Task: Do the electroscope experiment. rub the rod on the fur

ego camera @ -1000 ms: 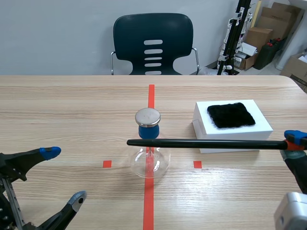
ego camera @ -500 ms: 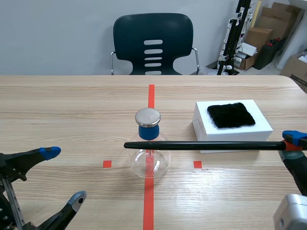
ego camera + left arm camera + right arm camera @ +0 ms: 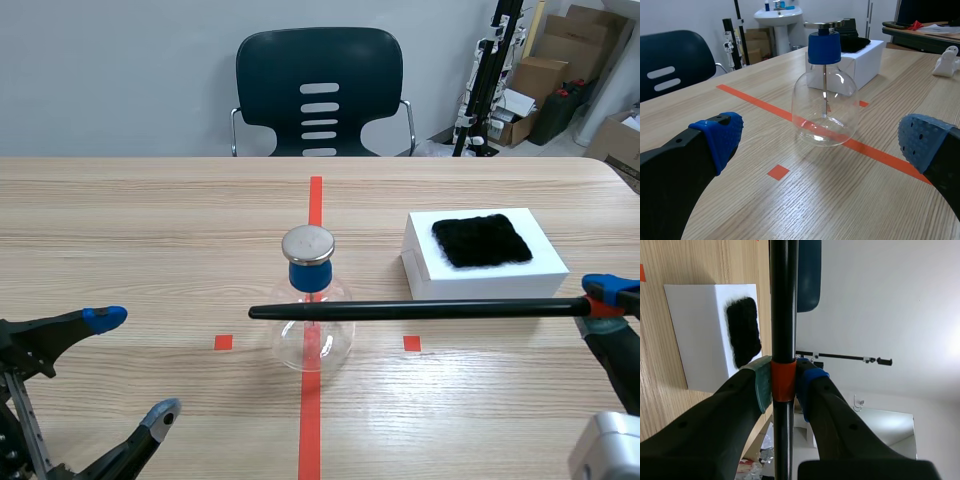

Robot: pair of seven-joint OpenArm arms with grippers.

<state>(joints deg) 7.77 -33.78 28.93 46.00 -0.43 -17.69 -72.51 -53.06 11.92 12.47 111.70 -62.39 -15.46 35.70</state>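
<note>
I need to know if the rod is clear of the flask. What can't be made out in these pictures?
Scene view: the rod crosses in front of the flask; whether they touch cannot be told, depth is lost.
Right wrist view: the rod's far end runs off the edge; the flask is out of view.
Left wrist view: the fur sits partly behind the blue cap.
</note>
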